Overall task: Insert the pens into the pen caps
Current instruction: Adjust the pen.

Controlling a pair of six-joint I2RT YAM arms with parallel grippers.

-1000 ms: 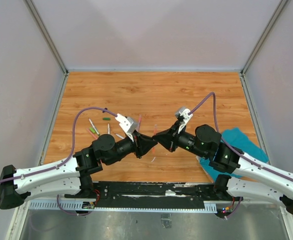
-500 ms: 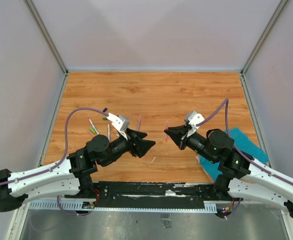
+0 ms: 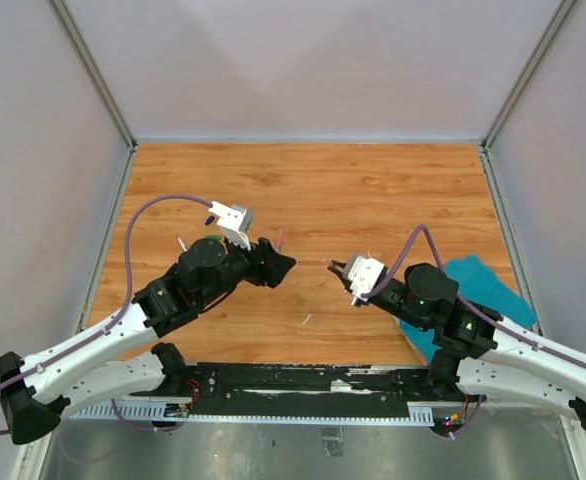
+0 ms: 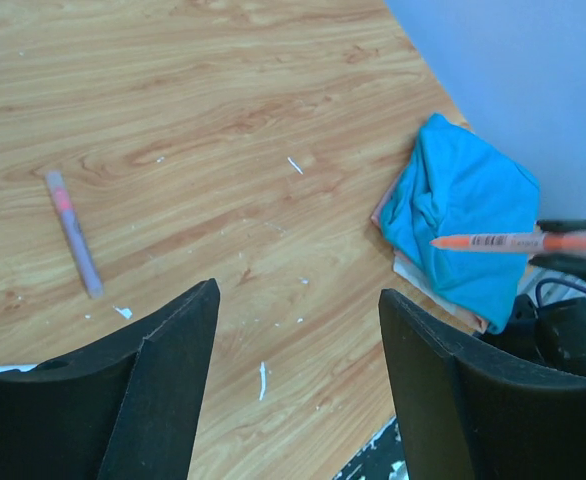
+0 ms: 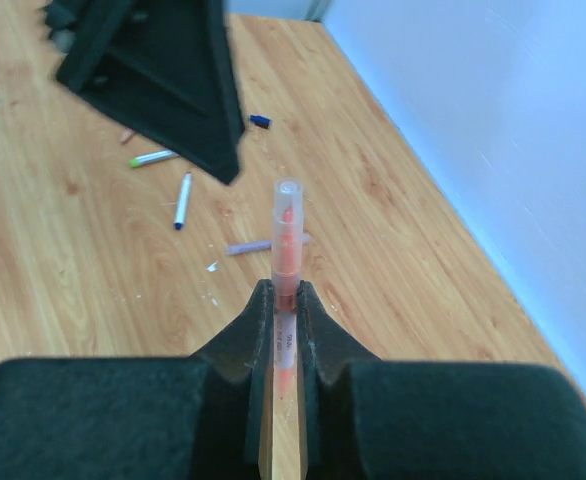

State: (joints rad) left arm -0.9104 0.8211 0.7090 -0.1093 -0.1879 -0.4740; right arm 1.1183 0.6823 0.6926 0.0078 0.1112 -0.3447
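The right gripper [image 5: 285, 292] is clamped on the orange pen [image 5: 287, 245], a clear cap [image 5: 288, 198] on its tip, above the wooden table [image 5: 73, 260], while the left gripper [image 4: 298, 298] is wide apart and holds nothing.

You see an orange pen [image 5: 286, 250] and a teal cloth [image 4: 463, 220]. Your table [image 3: 373, 190] shows brown wood grain.

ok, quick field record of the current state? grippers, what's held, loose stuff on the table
left gripper: open, empty, above the table
right gripper: shut on orange pen
loose pens: green pen, blue-tipped pen, purple pen
loose caps: dark blue cap
teal cloth: bunched, at the table's right side
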